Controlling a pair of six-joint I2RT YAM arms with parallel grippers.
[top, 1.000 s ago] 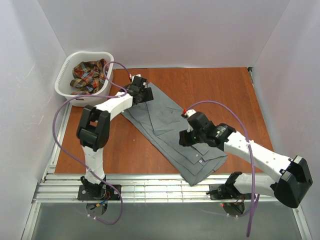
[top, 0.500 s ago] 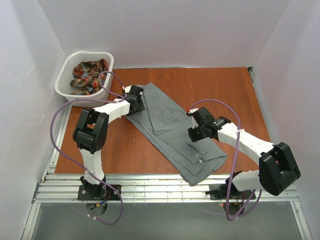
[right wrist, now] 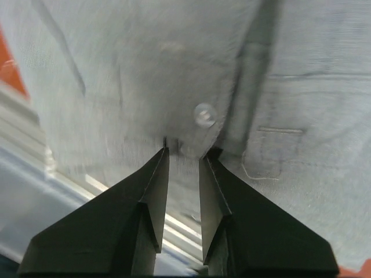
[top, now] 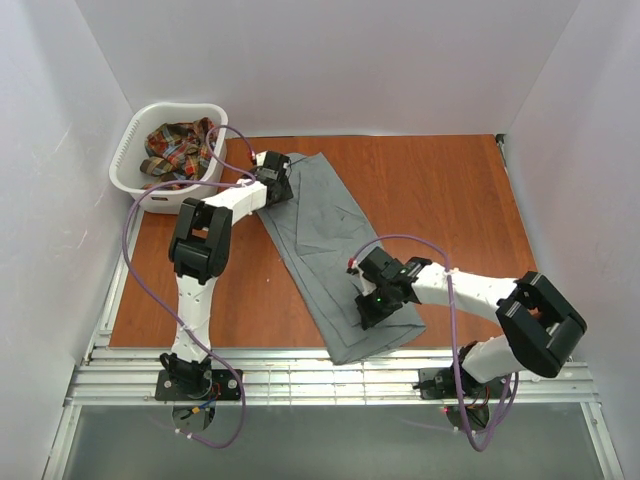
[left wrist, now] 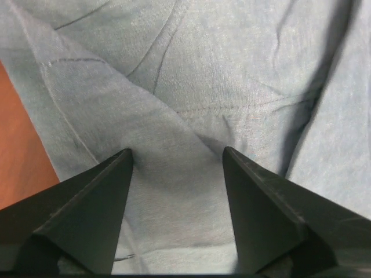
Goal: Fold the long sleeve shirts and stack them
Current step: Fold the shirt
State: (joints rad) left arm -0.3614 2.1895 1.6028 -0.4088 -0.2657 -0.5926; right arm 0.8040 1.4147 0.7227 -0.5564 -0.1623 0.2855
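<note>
Likely limp and light, the grey shirt [top: 320,225] wants gripping at hem and shoulders; the right gripper [right wrist: 184,152] pinches its near edge. The left gripper [left wrist: 177,152] straddles far cloth, unclenched.

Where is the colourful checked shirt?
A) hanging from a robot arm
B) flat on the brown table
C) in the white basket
C: the red, green and yellow plaid cloth shirt lies bunched inside the white plastic laundry basket; only the plain grey cloth shirt is on the table.
</note>
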